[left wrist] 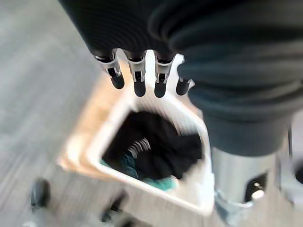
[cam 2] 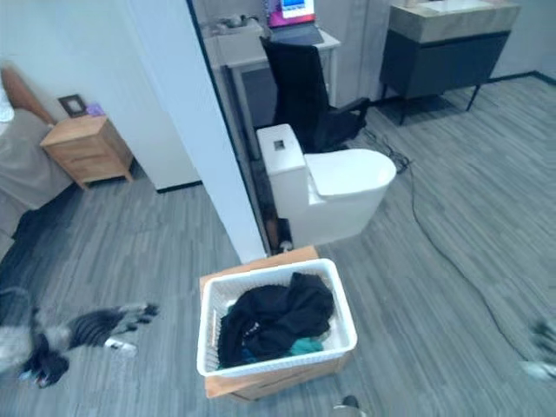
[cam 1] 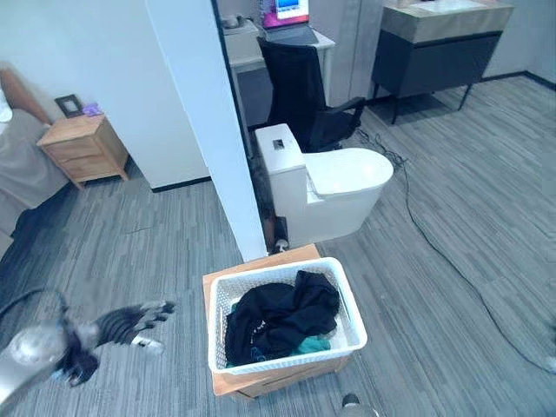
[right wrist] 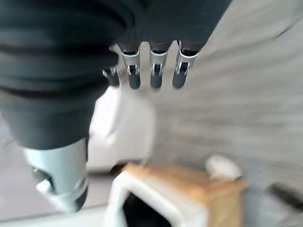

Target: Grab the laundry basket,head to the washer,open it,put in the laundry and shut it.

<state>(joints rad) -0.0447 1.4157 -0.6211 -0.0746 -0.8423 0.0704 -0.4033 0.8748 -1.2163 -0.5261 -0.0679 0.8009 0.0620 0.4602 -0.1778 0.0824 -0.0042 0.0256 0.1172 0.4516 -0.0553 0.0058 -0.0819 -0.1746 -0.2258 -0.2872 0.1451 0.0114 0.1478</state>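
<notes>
White laundry basket (cam 1: 282,347) sits on top of a low wooden stand (cam 1: 261,261) on the grey plank floor (cam 1: 452,287), just in front of the end of a white partition wall (cam 1: 204,122). Basket holds a heap of black clothing (cam 1: 282,317) with a bit of teal fabric (cam 1: 311,345) at its near edge. Both the basket and the laundry in it are untouched by either hand.

Left hand (cam 1: 130,323) hangs over the floor, well apart from the basket on its left side. In the left wrist view its fingers (left wrist: 138,78) are straight and spread, holding nothing, with the basket below them.

Right hand (right wrist: 151,71): right wrist view shows the fingers extended and empty, above the floor, with a corner of the basket and stand beneath.

Behind the basket: white toilet (cam 1: 326,182), lid down. Further back a black office chair (cam 1: 304,91) at a desk with a laptop (cam 1: 291,16), and a dark vanity cabinet (cam 1: 439,56). Wooden nightstand (cam 1: 85,148) stands at far left, beyond the wall.
</notes>
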